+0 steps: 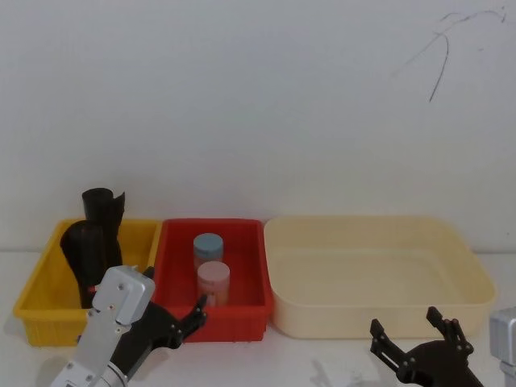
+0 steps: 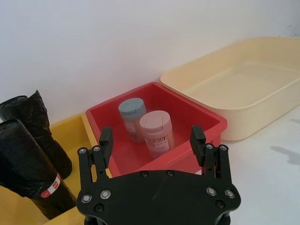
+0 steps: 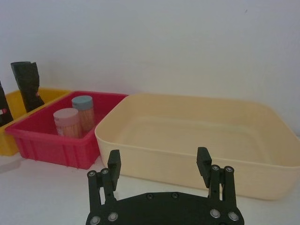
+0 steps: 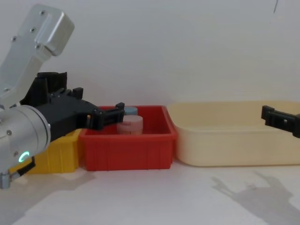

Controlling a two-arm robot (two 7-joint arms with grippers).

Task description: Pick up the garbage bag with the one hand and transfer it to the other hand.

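Untouched, the glossy black garbage bag roll stands in the yellow plastic bin (label band showing). Black left gripper and black right gripper hover low in front, fingers spread.

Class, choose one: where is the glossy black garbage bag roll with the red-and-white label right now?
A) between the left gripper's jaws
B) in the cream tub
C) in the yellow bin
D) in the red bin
C: the garbage bag stands in the yellow bin beside a matt black roll, while the left gripper hovers open by the red bin, holding nothing.
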